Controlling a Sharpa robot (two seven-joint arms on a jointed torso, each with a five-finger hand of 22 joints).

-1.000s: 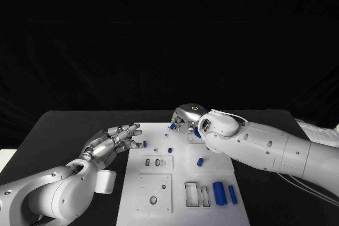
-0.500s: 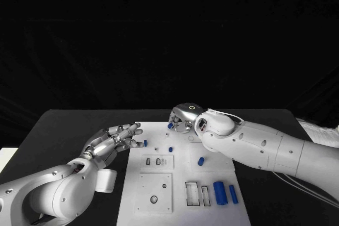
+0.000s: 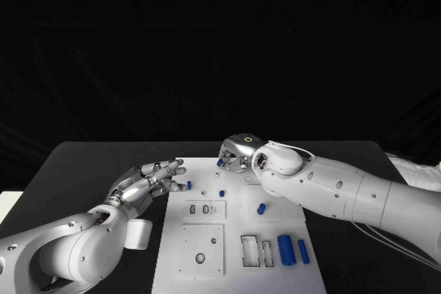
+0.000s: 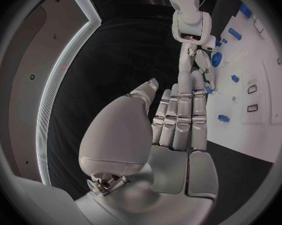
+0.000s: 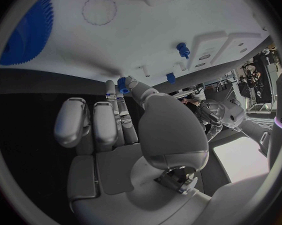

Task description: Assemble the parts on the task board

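The white task board [image 3: 239, 224] lies in the middle of the black table. My right hand [image 3: 237, 155] hovers over its far edge and pinches a small blue part [image 3: 220, 161] between thumb and fingertip; the right wrist view shows that part [image 5: 122, 83] at the fingertips. A blue gear [image 5: 27, 31] lies on the board to the right of them. My left hand [image 3: 150, 182] is at the board's left edge with fingers stretched out and nothing in them, close to a short blue peg [image 3: 188, 186]. Another peg [image 3: 222, 194] and a blue piece [image 3: 261, 210] are mid-board.
Two blue cylinders [image 3: 285, 249] lie side by side at the board's near right, next to narrow slots [image 3: 249, 251]. A raised plate with small slots [image 3: 199, 209] is left of centre, and a plate with an oval hole [image 3: 199, 258] is near the front. Black tabletop [image 3: 83, 173] surrounds the board.
My right hand has shifted slightly left along the board's far edge with the small blue part in it. The left hand has hardly moved.
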